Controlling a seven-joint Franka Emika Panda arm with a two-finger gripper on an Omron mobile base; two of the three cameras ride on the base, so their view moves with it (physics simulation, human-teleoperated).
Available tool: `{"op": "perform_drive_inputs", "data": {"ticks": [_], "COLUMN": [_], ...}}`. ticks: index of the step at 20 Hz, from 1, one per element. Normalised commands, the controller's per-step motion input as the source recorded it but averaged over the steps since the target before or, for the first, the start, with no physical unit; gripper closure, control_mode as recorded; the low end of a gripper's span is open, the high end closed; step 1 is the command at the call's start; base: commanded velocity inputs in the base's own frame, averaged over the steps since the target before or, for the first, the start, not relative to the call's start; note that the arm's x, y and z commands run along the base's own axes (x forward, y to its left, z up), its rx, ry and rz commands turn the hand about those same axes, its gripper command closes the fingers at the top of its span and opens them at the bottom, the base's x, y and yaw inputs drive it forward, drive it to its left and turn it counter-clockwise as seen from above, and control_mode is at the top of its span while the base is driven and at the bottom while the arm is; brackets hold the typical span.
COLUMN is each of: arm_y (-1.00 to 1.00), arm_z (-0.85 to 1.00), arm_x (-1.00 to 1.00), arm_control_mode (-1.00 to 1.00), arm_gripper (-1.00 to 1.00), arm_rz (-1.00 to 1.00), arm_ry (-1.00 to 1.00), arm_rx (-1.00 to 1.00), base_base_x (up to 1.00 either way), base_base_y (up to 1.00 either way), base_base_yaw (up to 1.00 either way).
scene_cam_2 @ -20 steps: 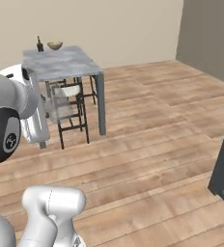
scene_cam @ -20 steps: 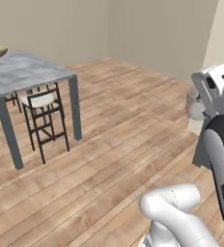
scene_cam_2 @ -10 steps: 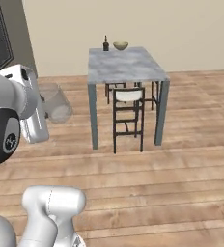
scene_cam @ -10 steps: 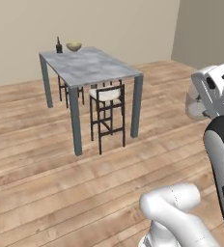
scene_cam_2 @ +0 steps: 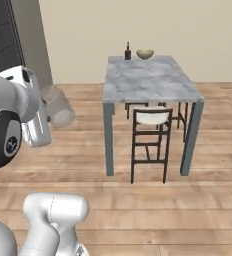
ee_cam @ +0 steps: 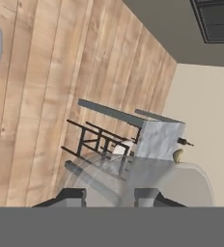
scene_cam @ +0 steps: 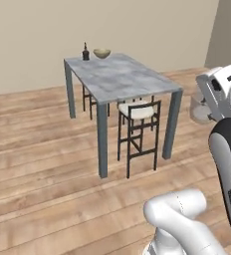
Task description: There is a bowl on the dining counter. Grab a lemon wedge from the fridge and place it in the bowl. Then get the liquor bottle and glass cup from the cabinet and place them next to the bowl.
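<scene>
The tool [ee_cam: 108, 195], clamped on the clear tapered glass cup [scene_cam_2: 58, 106], should stay level until the grey-veined marble worktop [scene_cam: 120, 77] is within reach, then lower it beside the olive-tan bowl [scene_cam: 102, 53] and dark liquor bottle [scene_cam: 85, 52].

I see a black-framed stool [scene_cam: 137, 130] with a pale seat tucked under the near short end, standing on a wood-plank floor [scene_cam: 43, 164] before a beige wall [scene_cam: 38, 35].

Liquor bottle [scene_cam_2: 128, 51] beside bowl [scene_cam_2: 145, 54] on dining counter [scene_cam_2: 148, 80] (far end).
</scene>
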Motion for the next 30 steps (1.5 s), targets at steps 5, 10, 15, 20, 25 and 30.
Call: {"op": "perform_drive_inputs", "data": {"ticks": [5,10,15,20,25,30], "arm_y": [0.0,0.0,0.0,0.0,0.0,0.0], "arm_z": [0.0,0.0,0.0,0.0,0.0,0.0], "arm_x": [0.0,0.0,0.0,0.0,0.0,0.0], "arm_control_mode": [1.0,1.0,1.0,1.0,1.0,1.0], "arm_gripper": [1.0,1.0,1.0,1.0,1.0,1.0], "arm_rz": [0.0,0.0,0.0,0.0,0.0,0.0], "arm_ry": [0.0,0.0,0.0,0.0,0.0,0.0], "arm_rx": [0.0,0.0,0.0,0.0,0.0,0.0], "base_base_x": [1.0,0.98,0.79,0.62,0.26,0.03], "base_base_y": [-0.53,-0.66,-0.86,-0.96,-1.0,-1.0], "base_base_yaw": [0.28,0.3,0.25,0.22,0.18,0.21]}}
